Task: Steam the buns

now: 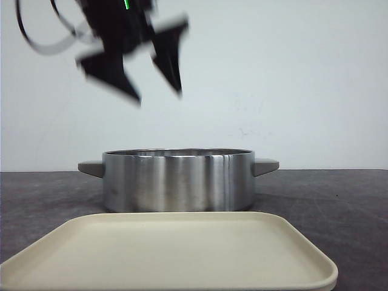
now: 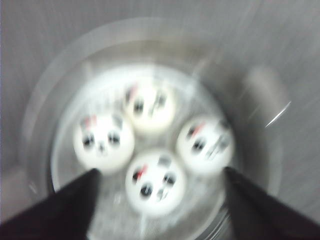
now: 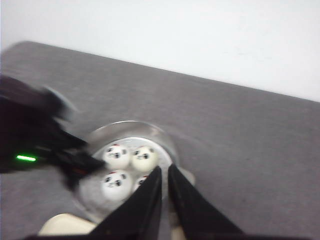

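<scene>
From the front I see only the steel pot (image 1: pixel 177 180) side-on on the dark table (image 1: pixel 339 200), its inside hidden, with a bare cream tray (image 1: pixel 170 254) just in front of it at 6 o'clock. My left gripper (image 1: pixel 159 91) hangs blurred above the pot's left half, spread wide. The left wrist view looks straight down into the pot and shows me the buns (image 2: pixel 150 150): four glossy white domes with black panda faces, packed close at roughly 12, 3, 6 and 9 o'clock. The right wrist view catches them too, though one sits half behind my right gripper (image 3: pixel 165 175), whose fingers are nearly together with nothing between them.
</scene>
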`<action>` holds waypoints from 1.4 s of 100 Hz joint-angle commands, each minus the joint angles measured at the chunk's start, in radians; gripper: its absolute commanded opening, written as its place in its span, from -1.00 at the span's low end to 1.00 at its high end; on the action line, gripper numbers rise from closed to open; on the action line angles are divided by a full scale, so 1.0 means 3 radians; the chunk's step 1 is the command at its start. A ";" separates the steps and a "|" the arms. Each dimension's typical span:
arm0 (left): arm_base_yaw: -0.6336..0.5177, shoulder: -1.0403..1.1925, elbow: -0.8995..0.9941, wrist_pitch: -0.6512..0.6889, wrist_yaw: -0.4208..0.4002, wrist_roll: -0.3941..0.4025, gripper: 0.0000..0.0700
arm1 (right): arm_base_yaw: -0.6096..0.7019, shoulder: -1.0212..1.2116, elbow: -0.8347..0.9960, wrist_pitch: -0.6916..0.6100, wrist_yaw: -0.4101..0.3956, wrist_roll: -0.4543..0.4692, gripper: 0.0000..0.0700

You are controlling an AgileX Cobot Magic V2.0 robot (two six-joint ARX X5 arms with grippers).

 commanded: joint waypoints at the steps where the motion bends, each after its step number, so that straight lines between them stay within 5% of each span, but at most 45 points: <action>1: -0.0018 -0.0223 0.0089 0.0050 -0.0015 -0.0018 -0.66 | 0.0037 -0.0018 -0.0210 0.0243 0.0013 -0.0076 -0.96; 7: -0.0017 -0.0430 0.0085 0.0070 -0.0027 -0.0011 -1.00 | 0.0037 -0.0099 -0.0486 0.0528 -0.0022 -0.0163 -0.96; 29: 0.0076 -0.1212 -0.0057 -0.0093 -0.0177 0.0010 -1.00 | 0.0041 -0.0478 -0.1748 0.1939 -0.0710 -0.0336 -0.96; 45: 0.0212 -0.1771 -0.0402 -0.0238 -0.0247 0.0006 -1.00 | 0.0039 -0.0623 -0.2219 0.2482 -0.0754 -0.0340 -0.96; 65: 0.0361 -0.2270 -0.0815 -0.0392 -0.0290 0.0008 -1.00 | 0.0032 -0.0635 -0.2249 0.2612 -0.0704 -0.0366 -0.96; 140: 0.0366 -0.2398 -0.0819 -0.0524 -0.0295 0.0006 -1.00 | 0.0024 -0.0679 -0.2241 0.2725 -0.0710 -0.0365 -0.96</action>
